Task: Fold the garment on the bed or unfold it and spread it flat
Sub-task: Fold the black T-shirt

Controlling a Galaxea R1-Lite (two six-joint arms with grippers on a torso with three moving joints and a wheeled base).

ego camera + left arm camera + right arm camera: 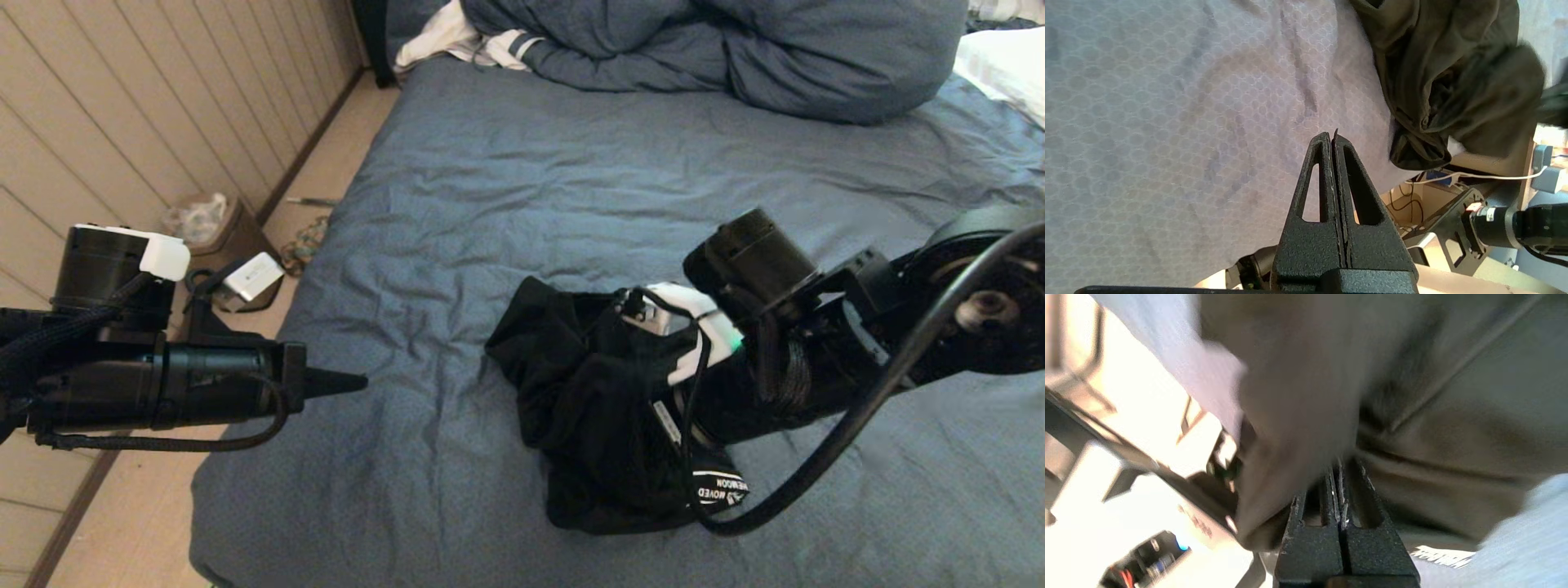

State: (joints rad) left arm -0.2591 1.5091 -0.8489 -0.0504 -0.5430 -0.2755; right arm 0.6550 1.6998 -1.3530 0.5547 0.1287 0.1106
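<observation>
The left arm reaches in level from the left side, its wrist straight and its left pincer (355, 381) pointing across toward the right. Its two black fingers (1321, 179) are pressed flat together, tips meeting in a single point, with nothing between them. The right arm comes in from the right, bent at the wrist and angled downward and to the left, a thick black cable looping beneath it. The right pincer (1338, 486) has its fingers closed tight against each other, the tips buried among dark cloth.
</observation>
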